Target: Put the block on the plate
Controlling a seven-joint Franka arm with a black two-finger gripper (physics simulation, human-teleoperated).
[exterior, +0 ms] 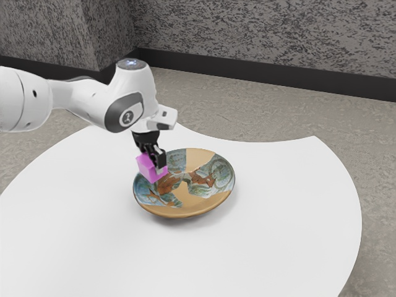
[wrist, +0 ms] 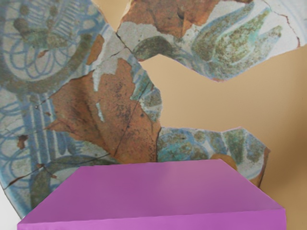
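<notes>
My gripper [exterior: 153, 158] is over the exterior view's left part of the plate, pointing down and shut on the block. The pink-purple block [exterior: 147, 169] sits between the black fingers, one finger showing against its side. It overlaps the plate's rim in that view; whether its underside touches the plate I cannot tell. In the wrist view the block [wrist: 153, 189] lies large along the lower edge, with the plate [wrist: 211, 103] behind it. The round plate [exterior: 201, 193] has a blue, brown and tan broken pattern and rests on the table.
A white table [exterior: 284, 216] with a curved edge carries the plate. Beyond it are a grey floor [exterior: 260, 117] and a speckled wall [exterior: 247, 31] with a dark baseboard.
</notes>
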